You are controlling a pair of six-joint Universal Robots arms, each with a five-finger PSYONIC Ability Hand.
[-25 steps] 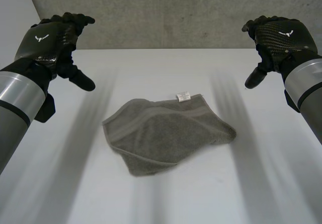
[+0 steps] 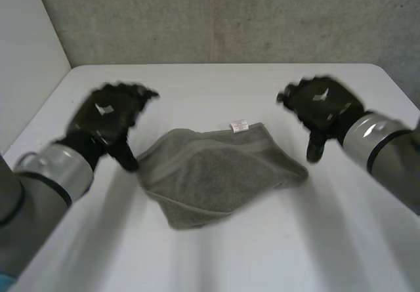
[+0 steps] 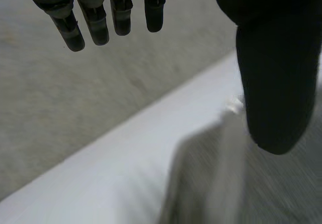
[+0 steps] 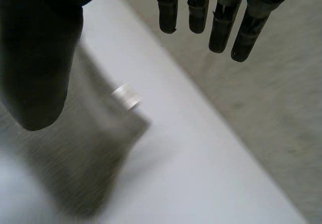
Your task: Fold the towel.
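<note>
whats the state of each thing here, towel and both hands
towel: loosely bunched, lying unheld, tag facing up
left hand: open, empty, by the towel's left edge
right hand: open, empty, by the towel's right corner
table: white, bears the towel

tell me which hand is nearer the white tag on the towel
Right. The right hand is beside the towel's right end, near the tag; the left hand is beside its left corner, farther off.

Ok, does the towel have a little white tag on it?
Yes, a small white tag sits at the far edge of the grey towel.
</note>
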